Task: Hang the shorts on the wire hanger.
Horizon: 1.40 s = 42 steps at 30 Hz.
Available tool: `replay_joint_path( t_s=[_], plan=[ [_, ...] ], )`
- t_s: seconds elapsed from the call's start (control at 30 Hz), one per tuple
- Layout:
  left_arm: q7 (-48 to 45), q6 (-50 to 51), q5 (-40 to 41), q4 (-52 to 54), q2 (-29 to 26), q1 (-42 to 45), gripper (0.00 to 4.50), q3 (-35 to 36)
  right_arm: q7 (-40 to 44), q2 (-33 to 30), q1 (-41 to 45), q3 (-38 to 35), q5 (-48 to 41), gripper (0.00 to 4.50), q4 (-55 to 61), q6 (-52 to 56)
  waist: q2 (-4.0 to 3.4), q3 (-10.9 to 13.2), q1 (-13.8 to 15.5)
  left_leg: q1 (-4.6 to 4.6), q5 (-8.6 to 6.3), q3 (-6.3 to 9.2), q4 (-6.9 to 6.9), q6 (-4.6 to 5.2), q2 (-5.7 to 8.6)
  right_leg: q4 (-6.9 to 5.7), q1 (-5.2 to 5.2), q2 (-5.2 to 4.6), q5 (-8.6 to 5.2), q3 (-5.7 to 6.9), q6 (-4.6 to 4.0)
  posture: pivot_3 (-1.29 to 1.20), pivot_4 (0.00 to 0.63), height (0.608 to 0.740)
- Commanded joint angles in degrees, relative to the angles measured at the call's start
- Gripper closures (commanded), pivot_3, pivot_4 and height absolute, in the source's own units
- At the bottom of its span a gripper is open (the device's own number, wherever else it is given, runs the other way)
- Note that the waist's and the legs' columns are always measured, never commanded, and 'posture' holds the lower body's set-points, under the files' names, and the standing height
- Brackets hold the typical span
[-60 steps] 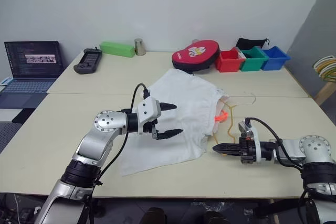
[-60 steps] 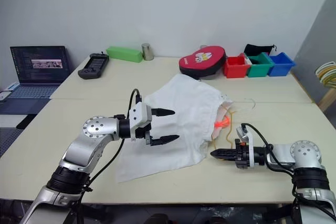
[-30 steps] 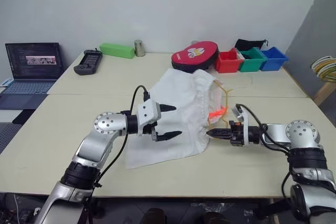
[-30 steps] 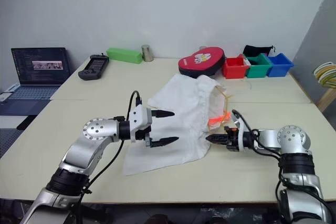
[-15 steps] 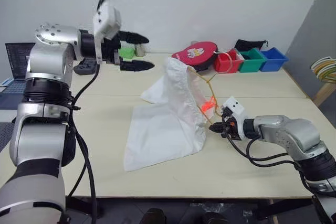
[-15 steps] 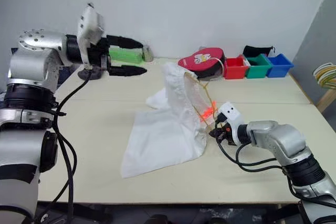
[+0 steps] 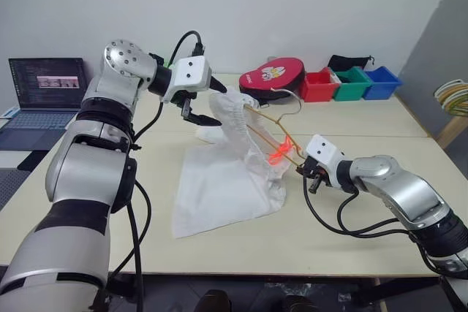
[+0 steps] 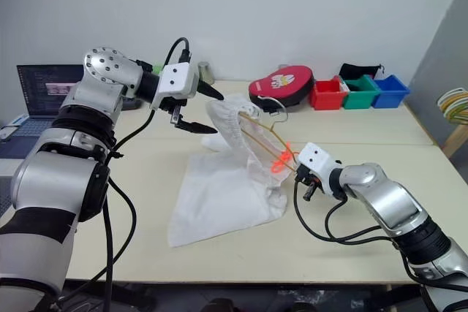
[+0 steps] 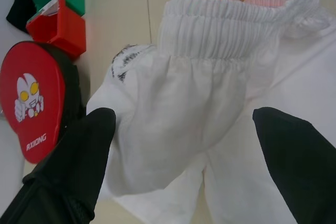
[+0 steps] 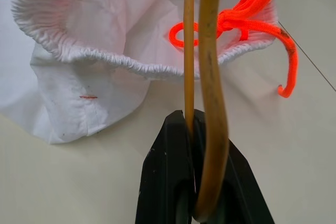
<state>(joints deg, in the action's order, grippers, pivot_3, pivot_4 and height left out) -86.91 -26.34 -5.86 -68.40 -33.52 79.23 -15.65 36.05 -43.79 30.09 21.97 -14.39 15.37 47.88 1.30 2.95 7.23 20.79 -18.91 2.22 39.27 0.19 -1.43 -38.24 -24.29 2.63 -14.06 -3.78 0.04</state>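
Worktop (image 7: pixel 365 231): pale cream surface carrying the shorts, pouch and bins. Beyond its 10 o'clock edge, an open laptop (image 7: pixel 45 89) with a lit screen; the text on it is too small to read.

Shorts (image 7: pixel 227 180): white, thin fabric, near the worktop's centre. The lower part lies flat on the surface; the gathered elastic waistband (image 9: pixel 231 22) is lifted off it, with the wire hanger running into the opening. An orange-red cord (image 10: pixel 247 17) hangs at the waistband, knotted near the wire.

Red pouch (image 9: pixel 31 100): at 12 o'clock from the shorts, oval, with a cartoon masked figure and the printed word "AXIONG" in white. Further round, toward 1 o'clock, a row of three bins (image 7: pixel 351 82): red, green, blue.

Wire hanger (image 7: pixel 267 126): yellow-gold, tilted, its small hook (image 8: pixel 274 104) raised toward the pouch and its lower end at 4 o'clock from the waistband.

Left gripper (image 7: pixel 208 104): raised at 11 o'clock of the shorts, just beside the lifted waistband; jaws spread wide, nothing between them.

Right gripper (image 10: pixel 191 129): at 3 o'clock of the shorts, low over the worktop; jaws pressed together, pinching the hanger's wire.
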Motion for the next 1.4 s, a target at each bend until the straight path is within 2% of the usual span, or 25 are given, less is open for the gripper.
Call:
replay_joint_path(
  t_s=[0.03,0.3,0.43,0.6,0.9,1.0,1.1,1.3,1.4],
  plan=[
    [2.00,-4.28,-3.11,-1.10,0.23,1.09,0.03,-0.73,-0.10,0.37,1.12,-0.39,3.06,4.50,3.89,-1.20,0.00,0.00,-0.13,-0.01,0.00,0.01,0.00,0.00,0.00,-0.02,0.00,0.01,0.00,0.00,0.00,0.21,0.000,0.740],
    [11.30,-8.06,-8.30,-3.19,3.02,-0.02,0.03,-1.62,0.15,-0.26,1.72,1.86,10.21,4.50,6.54,-3.36,0.00,0.00,0.16,0.03,-0.02,0.03,0.39,0.02,0.01,-0.35,-0.01,0.01,-0.03,0.02,-0.03,0.20,0.000,0.740],
    [11.33,-8.98,-9.61,-3.07,3.33,-1.12,0.74,-2.35,0.11,0.71,2.11,1.93,12.53,4.50,6.73,-3.38,0.00,0.00,0.03,0.00,-0.02,0.02,0.51,0.02,0.02,-0.50,-0.01,0.01,-0.04,0.00,-0.04,0.20,0.000,0.740],
    [11.66,-9.63,-10.29,-2.91,2.94,-1.73,1.93,-1.98,0.45,1.66,2.22,1.39,14.41,4.50,7.14,-3.11,0.00,0.00,-0.26,-0.01,-0.02,0.05,0.52,0.02,0.01,-0.61,-0.02,0.02,-0.08,0.04,-0.11,0.19,0.000,0.740],
    [12.28,-10.13,-10.08,-2.27,3.44,-2.28,3.78,-1.69,1.12,2.75,1.31,1.42,16.86,4.50,8.33,-2.57,0.00,0.00,-0.40,-0.01,-0.02,0.06,0.55,0.02,0.01,-0.64,-0.02,0.02,-0.09,0.06,-0.12,0.19,0.000,0.740],
    [11.81,-10.38,-9.89,-2.02,3.36,-2.68,4.22,-1.41,1.46,3.36,1.04,1.05,17.25,4.50,8.40,-2.28,0.00,0.00,-0.49,-0.02,-0.02,0.07,0.55,0.02,0.01,-0.66,-0.02,0.02,-0.09,0.06,-0.12,0.19,0.000,0.740],
    [11.69,-10.58,-9.99,-1.97,3.30,-2.89,4.38,-1.21,1.86,3.81,0.86,0.77,17.51,4.50,8.46,-2.01,0.00,-0.01,-0.69,-0.02,-0.02,0.08,0.56,0.02,0.01,-0.67,-0.02,0.02,-0.09,0.07,-0.13,0.19,0.000,0.740],
    [11.41,-9.80,-8.86,-0.91,3.84,-4.29,4.39,-0.33,2.30,4.97,0.79,-0.38,16.40,4.50,8.98,-1.47,0.00,-0.01,-0.94,-0.03,-0.02,0.09,0.56,0.02,0.01,-0.70,-0.02,0.02,-0.10,0.09,-0.14,0.18,0.000,0.740],
    [9.63,-9.29,-6.96,1.06,3.79,-6.64,4.39,0.79,3.46,4.63,0.49,-1.76,15.53,3.87,9.69,-0.32,-0.03,-0.03,-1.10,-0.04,-0.01,0.10,0.56,0.02,0.01,-0.72,-0.02,0.02,-0.10,0.09,-0.14,0.18,0.000,0.740]
  ],
)
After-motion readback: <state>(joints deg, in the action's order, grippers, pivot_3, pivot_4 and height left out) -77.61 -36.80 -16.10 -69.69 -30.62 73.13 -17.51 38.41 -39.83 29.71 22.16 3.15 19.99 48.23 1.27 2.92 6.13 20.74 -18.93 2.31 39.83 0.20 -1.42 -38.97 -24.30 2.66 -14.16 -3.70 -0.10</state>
